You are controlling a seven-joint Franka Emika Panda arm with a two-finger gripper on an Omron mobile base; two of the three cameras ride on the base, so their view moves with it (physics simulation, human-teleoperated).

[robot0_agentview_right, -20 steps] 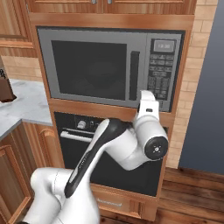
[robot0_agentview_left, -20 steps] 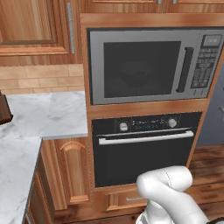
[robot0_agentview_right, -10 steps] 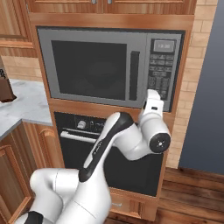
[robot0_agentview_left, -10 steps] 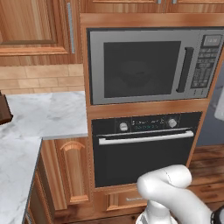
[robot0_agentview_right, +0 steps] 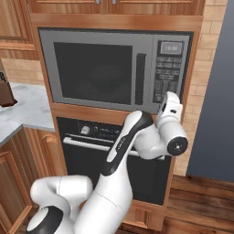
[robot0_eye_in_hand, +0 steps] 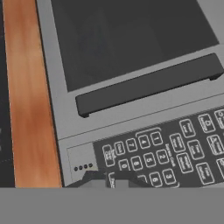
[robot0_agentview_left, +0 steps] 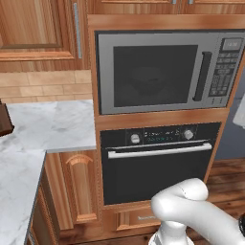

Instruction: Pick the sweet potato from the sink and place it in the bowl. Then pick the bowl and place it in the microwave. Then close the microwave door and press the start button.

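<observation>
1. Nearest: white arm [robot0_agentview_right: 132, 151] bent up from the base and reaching forward and right, so as to put the hand level with the controls and not the oven [robot0_agentview_left: 158, 167] below.
2. At its end, the claw [robot0_eye_in_hand: 116, 180] pointed straight at the lower corner of the keypad [robot0_eye_in_hand: 175, 153]. Tips seemingly drawn together with nothing between them (a closed tip makes a better poking finger than spread jaws). From the right base view, claw [robot0_agentview_right: 161, 105] just at the bottom of the keypad [robot0_agentview_right: 167, 73], close to the panel; contact not certain.
3. Just beyond the tips: rows of small buttons, a few tiny dots on the grey corner beside them. Which key is the start button, too small to read.
4. Next to the keypad, the dark vertical handle [robot0_agentview_right: 140, 78] of the microwave door [robot0_agentview_right: 100, 68], lying flush with the grey frame. Door shut, judging by that fit, hence no more work at the handle.
5. Farther in, behind the dark glass of the microwave [robot0_agentview_left: 165, 72]: a faint rounded shape [robot0_agentview_left: 146, 79], probably the bowl with the sweet potato in it, too dim to be sure.
6. Off to the left, marble counter [robot0_agentview_left: 48, 124], no part in this step.
7. Judged stage: last one, only the start press left.
</observation>
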